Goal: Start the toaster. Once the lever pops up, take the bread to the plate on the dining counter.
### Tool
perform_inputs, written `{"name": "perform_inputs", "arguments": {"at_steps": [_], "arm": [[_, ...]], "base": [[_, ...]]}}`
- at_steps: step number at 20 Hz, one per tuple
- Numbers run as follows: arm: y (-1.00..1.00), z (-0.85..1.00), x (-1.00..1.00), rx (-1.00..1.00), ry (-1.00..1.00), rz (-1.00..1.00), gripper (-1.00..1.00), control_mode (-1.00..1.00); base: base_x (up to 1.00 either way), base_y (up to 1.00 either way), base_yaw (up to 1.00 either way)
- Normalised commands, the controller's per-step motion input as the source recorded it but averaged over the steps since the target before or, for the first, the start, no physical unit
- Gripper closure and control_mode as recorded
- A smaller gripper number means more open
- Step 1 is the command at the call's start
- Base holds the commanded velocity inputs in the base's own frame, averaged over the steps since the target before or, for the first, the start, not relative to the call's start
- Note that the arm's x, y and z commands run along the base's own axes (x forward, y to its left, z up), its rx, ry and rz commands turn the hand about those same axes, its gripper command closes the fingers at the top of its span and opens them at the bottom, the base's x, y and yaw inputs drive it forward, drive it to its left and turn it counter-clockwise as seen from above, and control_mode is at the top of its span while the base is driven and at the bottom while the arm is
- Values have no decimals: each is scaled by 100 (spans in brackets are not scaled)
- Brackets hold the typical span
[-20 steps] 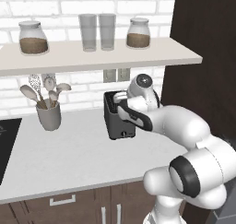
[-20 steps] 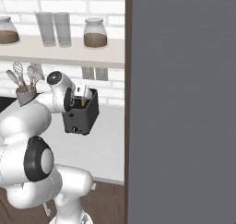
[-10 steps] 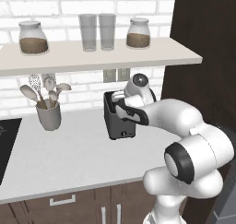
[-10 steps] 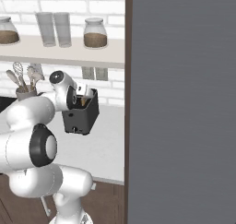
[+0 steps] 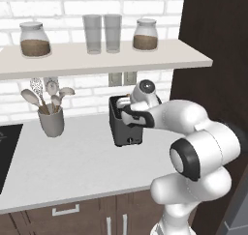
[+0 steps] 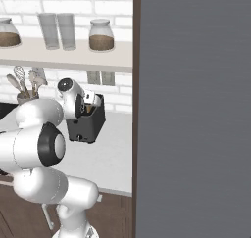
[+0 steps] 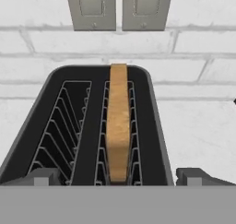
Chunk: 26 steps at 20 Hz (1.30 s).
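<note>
- I read the gripper (image 7: 118,176) as poised directly over the toaster (image 5: 127,127); jaws stand wide, holding nothing, with one fingertip (image 7: 44,176) at 7 o'clock in the hand view and its mate at 5 o'clock.
- The bread (image 7: 118,126) stands on edge in the right-hand slot in the hand view; the left-hand slot holds nothing.
- The toaster sits on the white worktop (image 5: 72,166), with the utensil cup (image 5: 51,120) well apart at its 9 o'clock in the left base view.
- Risk, in my judgement: descending on this line puts the fingers onto the toaster's top or the slice, not the lever, which I cannot see from here.
- Risk: a push off-centre could slide or tip the toaster.
</note>
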Motion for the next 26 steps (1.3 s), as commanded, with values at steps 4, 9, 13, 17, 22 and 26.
{"name": "perform_inputs", "arguments": {"at_steps": [4, 9, 13, 17, 22, 26], "arm": [[0, -17, 24, 4, 0, 0, -100, -100], [0, -17, 29, 0, 0, 0, -100, -100], [0, -11, 27, 0, 0, 0, -100, -100], [0, -8, 36, 0, 0, 0, -100, -100], [0, -3, 22, 0, 0, 0, -100, -100], [0, -12, 1, 0, 0, 0, -100, -100]], "base": [[0, 0, 0], [0, 0, 0], [0, 0, 0], [0, 0, 0], [0, 0, 0], [0, 0, 0]]}}
